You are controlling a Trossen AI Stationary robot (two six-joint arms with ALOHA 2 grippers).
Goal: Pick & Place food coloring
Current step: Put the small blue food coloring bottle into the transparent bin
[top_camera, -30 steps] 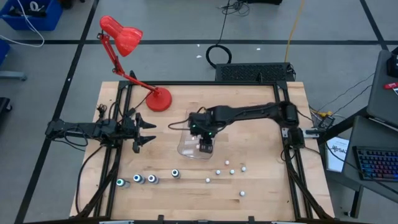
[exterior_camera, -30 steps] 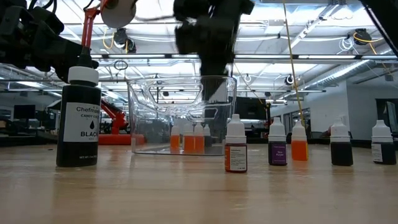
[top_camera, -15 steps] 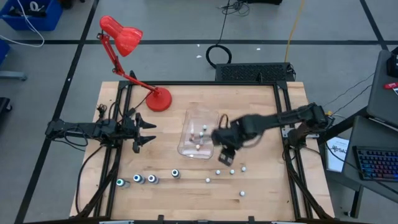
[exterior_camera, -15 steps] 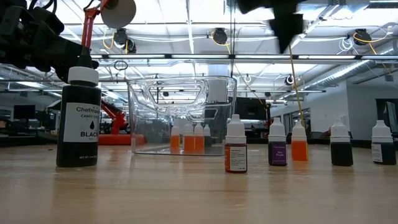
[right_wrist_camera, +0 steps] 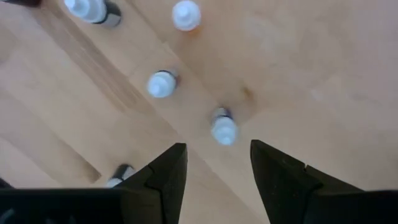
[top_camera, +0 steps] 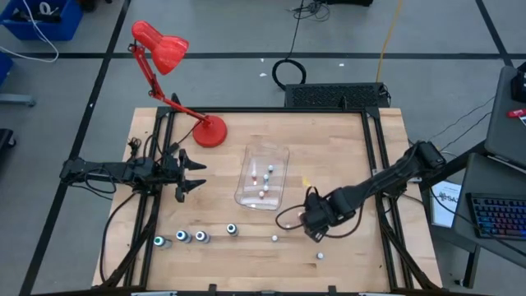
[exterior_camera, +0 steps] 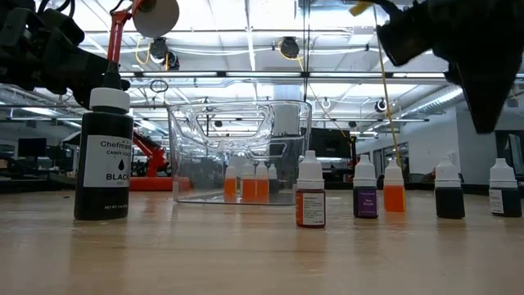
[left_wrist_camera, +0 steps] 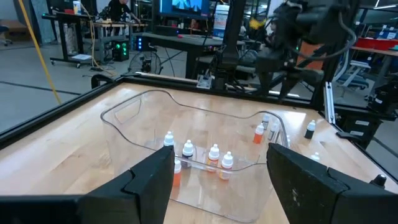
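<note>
Hovering over the loose bottles near the table's front right, the right gripper point(right_wrist_camera: 214, 171) points straight down, fingers parted and empty, with one upright bottle point(right_wrist_camera: 224, 129) just ahead of the gap, its long axis vertical. The left gripper point(top_camera: 191, 175) waits open, well apart, so the right arm is nearer. Neighbouring bottles stand apart, leaving room; the tub point(top_camera: 246, 197) lies near, toward the left arm.

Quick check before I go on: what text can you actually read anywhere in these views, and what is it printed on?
"Chefmas..." (cut off by the curve): white label of the big dark bottle, low view.
"CANDY CO..." (partly legible): same label.
"BLACK": same label, under a drop symbol.
Small bottles' labels: too small to read.
Screens in the room behind, left wrist view: blurred.
High and right wrist views: nothing readable.
</note>
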